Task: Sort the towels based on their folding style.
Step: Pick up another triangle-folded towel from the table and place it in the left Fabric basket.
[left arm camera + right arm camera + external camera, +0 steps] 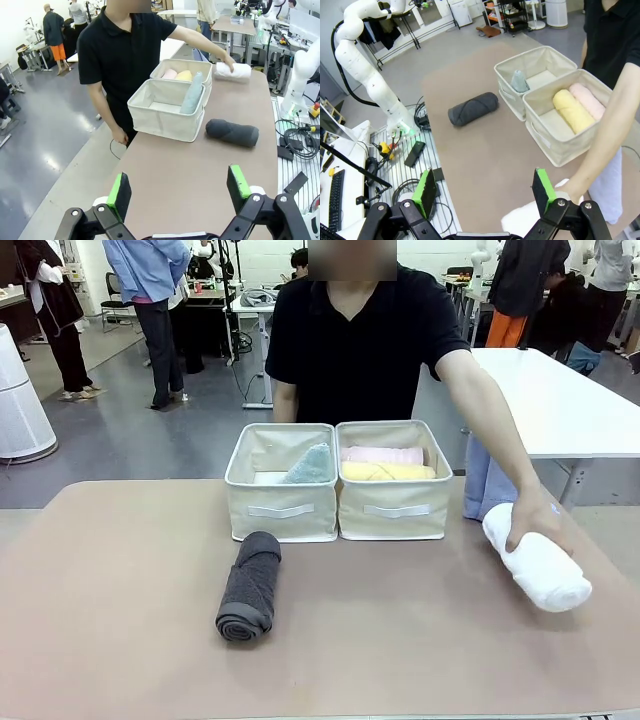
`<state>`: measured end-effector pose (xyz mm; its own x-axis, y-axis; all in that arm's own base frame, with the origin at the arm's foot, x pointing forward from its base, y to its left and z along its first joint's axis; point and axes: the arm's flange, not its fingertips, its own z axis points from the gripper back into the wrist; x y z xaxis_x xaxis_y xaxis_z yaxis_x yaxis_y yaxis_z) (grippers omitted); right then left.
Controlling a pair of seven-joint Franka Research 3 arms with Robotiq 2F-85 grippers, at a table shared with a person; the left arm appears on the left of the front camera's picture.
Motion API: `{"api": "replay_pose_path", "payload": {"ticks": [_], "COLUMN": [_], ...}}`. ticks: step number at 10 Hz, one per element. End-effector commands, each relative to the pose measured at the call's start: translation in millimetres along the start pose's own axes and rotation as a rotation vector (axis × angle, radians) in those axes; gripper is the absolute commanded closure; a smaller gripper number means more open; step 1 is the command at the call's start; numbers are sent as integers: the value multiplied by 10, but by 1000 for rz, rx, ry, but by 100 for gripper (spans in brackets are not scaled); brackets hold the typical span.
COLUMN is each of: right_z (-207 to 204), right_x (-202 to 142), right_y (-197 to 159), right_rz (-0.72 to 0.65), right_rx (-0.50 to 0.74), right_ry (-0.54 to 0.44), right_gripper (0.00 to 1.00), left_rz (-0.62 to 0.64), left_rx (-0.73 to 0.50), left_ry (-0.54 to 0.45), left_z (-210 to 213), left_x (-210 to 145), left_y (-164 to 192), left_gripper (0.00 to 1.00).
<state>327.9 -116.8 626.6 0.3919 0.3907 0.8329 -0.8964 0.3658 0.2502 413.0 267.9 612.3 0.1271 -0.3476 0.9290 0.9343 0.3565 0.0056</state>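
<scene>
White towel [545, 575] under person's hand [532, 523], front view, perhaps periwinkle towel [485, 485] behind

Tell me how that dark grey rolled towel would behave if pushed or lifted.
The dark grey rolled terry towel, a cylinder lying free on the tan table, would probably roll if nudged sideways. Looks soft, so likely squashes when pinched. Its visible outer edge may unroll when lifted.

A tan table [120, 640] fills the foreground. Beyond it spreads a glossy grey floor [130, 440]. Past the table's right corner stands a white table [570, 400], and off its left end a white round unit [15, 410]. Farther behind it are desks [250, 302] and a white wall [10, 15].
</scene>
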Motion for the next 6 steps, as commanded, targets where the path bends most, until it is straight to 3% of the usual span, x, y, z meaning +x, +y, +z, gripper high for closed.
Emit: {"api": "replay_pose_path", "payload": {"ticks": [1, 6], "right_z": [-1, -1], "right_x": [0, 0], "right_y": [0, 0], "right_rz": [0, 0], "right_rx": [0, 0], "right_ry": [0, 0], "right_gripper": [0, 0], "left_rz": [7, 7], "left_rx": [5, 5], "left_ry": [-14, -14], "left_z": [-7, -7], "left_x": [20, 20], "left_y": [-52, -52], "left_gripper": [0, 0]}}
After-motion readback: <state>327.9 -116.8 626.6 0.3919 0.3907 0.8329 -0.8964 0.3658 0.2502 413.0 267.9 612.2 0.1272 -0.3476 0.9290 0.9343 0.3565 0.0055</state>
